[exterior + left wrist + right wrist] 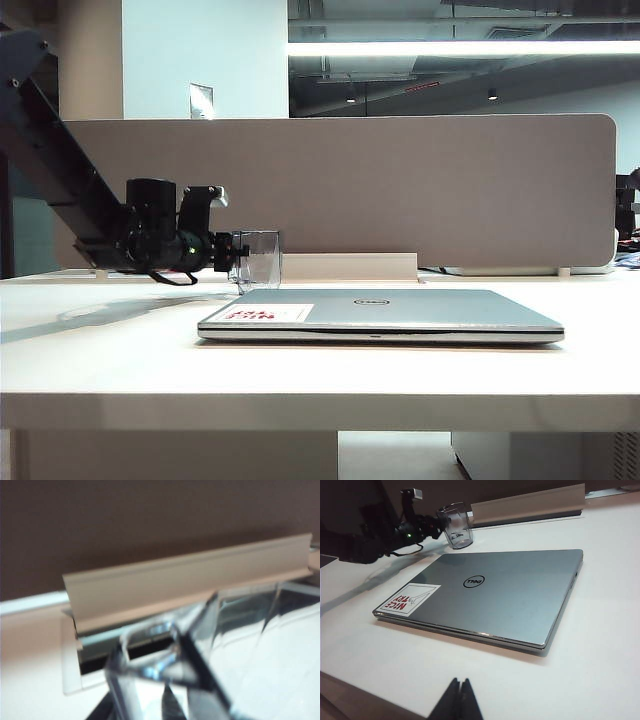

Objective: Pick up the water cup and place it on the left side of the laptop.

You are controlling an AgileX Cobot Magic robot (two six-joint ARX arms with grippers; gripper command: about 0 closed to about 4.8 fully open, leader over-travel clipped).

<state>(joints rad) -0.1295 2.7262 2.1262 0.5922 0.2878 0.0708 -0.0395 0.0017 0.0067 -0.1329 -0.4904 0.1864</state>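
Left jaws are at the water cup (259,260) behind the laptop (385,312); right jaws pressed together.

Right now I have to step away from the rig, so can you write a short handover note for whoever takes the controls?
Left gripper: at the water cup behind the laptop's back left corner, jaws at its left side; whether they have shut on it I cannot tell.
Right gripper: shut, holding nothing, parked near the table's front edge.
Laptop: closed, flat, mid-table.
Done: left arm has reached the cup.
Left: confirm the grip, lift the cup, set it on the table left of the laptop, release.
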